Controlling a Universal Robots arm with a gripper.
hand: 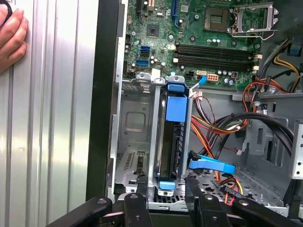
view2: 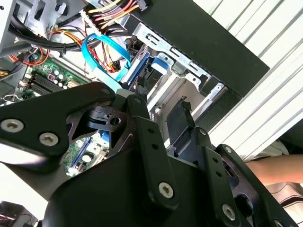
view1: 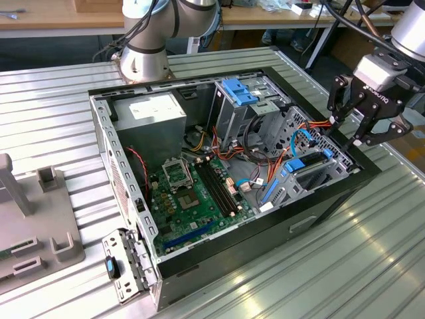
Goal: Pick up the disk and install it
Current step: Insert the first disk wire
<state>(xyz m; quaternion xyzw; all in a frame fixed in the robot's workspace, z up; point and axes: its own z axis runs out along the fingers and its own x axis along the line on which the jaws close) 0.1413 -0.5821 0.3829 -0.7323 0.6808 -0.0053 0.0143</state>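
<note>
The disk (view1: 307, 170), dark with bright blue side rails, sits on edge inside a metal bay at the corner of the open computer case (view1: 332, 199) on the exterior view's right. In the first wrist view the disk (hand: 171, 142) stands in its slot with a blue tab on top. My gripper (view1: 345, 131) hovers above that corner of the case, open with nothing between its fingers. Its black fingertips (hand: 191, 185) straddle the near end of the disk's slot without touching it. The second wrist view has the gripper (view2: 161, 101) over the same bay.
A green motherboard (view1: 192, 193) fills the case floor. A grey box with a white label (view1: 149, 109) and a metal cage with a blue latch (view1: 242, 90) stand at the back. Coloured cables (view1: 299, 136) run beside the bay. A person's hand (hand: 12, 33) rests on the ribbed table.
</note>
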